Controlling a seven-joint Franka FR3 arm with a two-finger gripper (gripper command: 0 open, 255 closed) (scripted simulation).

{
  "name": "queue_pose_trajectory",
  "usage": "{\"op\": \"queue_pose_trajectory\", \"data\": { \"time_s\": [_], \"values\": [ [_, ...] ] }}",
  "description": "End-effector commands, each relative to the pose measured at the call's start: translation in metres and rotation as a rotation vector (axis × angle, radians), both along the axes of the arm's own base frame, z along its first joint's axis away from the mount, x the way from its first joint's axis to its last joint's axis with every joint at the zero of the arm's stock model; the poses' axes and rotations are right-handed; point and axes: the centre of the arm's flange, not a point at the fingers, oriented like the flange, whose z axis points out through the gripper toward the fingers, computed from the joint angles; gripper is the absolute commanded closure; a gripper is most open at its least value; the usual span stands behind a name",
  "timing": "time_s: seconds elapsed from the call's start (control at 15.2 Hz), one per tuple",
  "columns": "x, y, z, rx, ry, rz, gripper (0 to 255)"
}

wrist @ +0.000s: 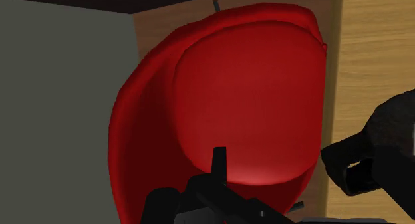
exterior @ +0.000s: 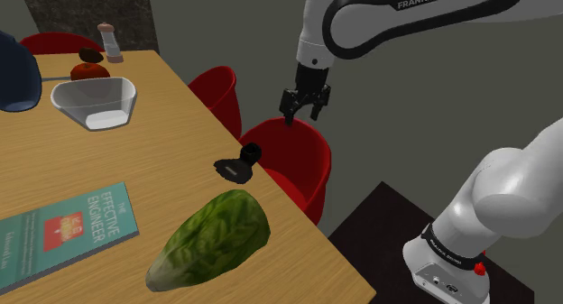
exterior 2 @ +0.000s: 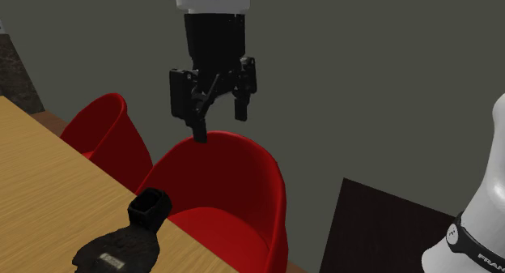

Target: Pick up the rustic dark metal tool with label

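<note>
Shoulder view: the end effector point(exterior: 304, 115) hangs open and empty over the chair point(exterior: 298, 158). It is well apart from the tool point(exterior: 236, 165), which lies at the edge of the tabletop point(exterior: 135, 158). A clumsy nudge could push the tool off that edge. The arm reads "FRANKA EMIKA" and the book point(exterior: 72, 225) reads "THE EFFECTIVE ENGINEER".

Second exterior view: the tool's pale label point(exterior 2: 106, 260) is unreadable.

Wrist view: the chair lies straight ahead, so a straight descent would likely hit it.

I log: tool point(exterior: 236, 170) black with pale label; chair point(exterior: 302, 162) red; tabletop point(exterior: 90, 167) tan wood-grain; lettuce point(exterior: 212, 239) mottled green; book point(exterior: 68, 225) teal, white lettering; bowl point(exterior: 95, 102) white; end effector point(exterior: 305, 113) black.
</note>
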Motion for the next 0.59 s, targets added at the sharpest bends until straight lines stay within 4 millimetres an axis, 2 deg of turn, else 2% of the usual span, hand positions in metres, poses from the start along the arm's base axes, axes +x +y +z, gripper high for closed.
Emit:
{"op": "queue_pose_trajectory", "data": {
  "time_s": [0.0, 0.53],
  "values": [
    [0.018, 0.017, -0.016, -0.013, -0.01, 0.004, 0],
    [0.086, 0.082, -0.067, -0.068, -0.044, 0.021, 0]
  ]
}}
